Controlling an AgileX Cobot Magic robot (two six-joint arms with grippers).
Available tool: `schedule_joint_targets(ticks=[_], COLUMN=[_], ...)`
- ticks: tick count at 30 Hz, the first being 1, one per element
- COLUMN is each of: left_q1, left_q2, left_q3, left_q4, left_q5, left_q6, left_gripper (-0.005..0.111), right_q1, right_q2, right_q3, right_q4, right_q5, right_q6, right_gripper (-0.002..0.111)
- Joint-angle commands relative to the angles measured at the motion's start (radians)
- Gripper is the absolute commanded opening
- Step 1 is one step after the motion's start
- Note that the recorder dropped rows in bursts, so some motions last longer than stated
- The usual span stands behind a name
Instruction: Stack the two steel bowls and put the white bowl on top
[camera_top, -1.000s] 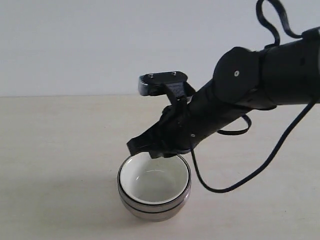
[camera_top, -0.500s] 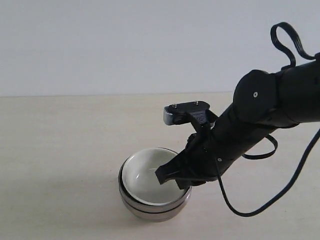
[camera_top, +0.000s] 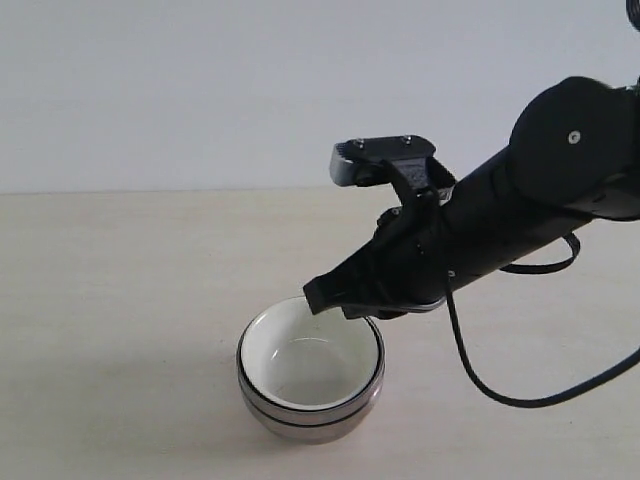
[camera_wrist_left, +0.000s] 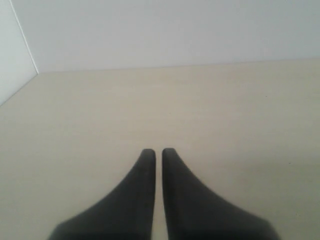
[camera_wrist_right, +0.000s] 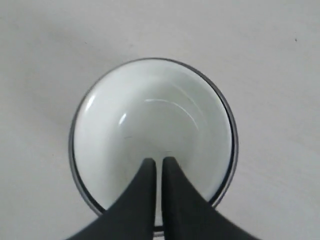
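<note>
Stack (camera_top: 310, 402) stands mouths-up on the pale matte table (camera_top: 110, 300): the round, glossy cream white bowl (camera_top: 308, 358) sits inside the two steel bowls (camera_top: 312, 420), whose mirror-bright rims band it. Right end effector (camera_top: 320, 296), jaws pinched together and empty, hangs over the white bowl's rim. The left end effector (camera_wrist_left: 156, 154) is likewise closed, over the table.

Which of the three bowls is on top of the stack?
The white bowl, nested in the two steel bowls. It alone is cream-white; the others show only shiny metal walls beneath it.
</note>
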Motion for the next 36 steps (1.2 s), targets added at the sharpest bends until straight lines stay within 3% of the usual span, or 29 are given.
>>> schedule_joint_targets(ticks=[1, 6, 10, 20, 36], left_q1=[0.004, 0.004, 0.004, 0.004, 0.004], left_q2=[-0.003, -0.003, -0.003, -0.003, -0.003], left_q3=[0.004, 0.004, 0.004, 0.004, 0.004], left_q4=[-0.005, -0.005, -0.005, -0.005, -0.005], left_q5=[0.0, 0.0, 0.0, 0.0, 0.0], left_q6=[-0.008, -0.008, -0.008, -0.008, -0.008], left_gripper=[0.004, 0.004, 0.004, 0.004, 0.004], right_q1=[0.081, 0.207, 0.242, 0.238, 0.238], right_q2=[-0.014, 0.068, 0.159, 0.331, 0.309], right_q3=[0.003, 0.003, -0.004, -0.111, -0.116], right_q4=[0.03, 0.046, 0.051, 0.051, 0.051], right_q5=[-0.112, -0.329, -0.466, -0.454, -0.432], right_q6=[-0.01, 0.0, 0.018, 0.03, 0.005], right_gripper=[0.0, 0.0, 0.0, 0.0, 0.0])
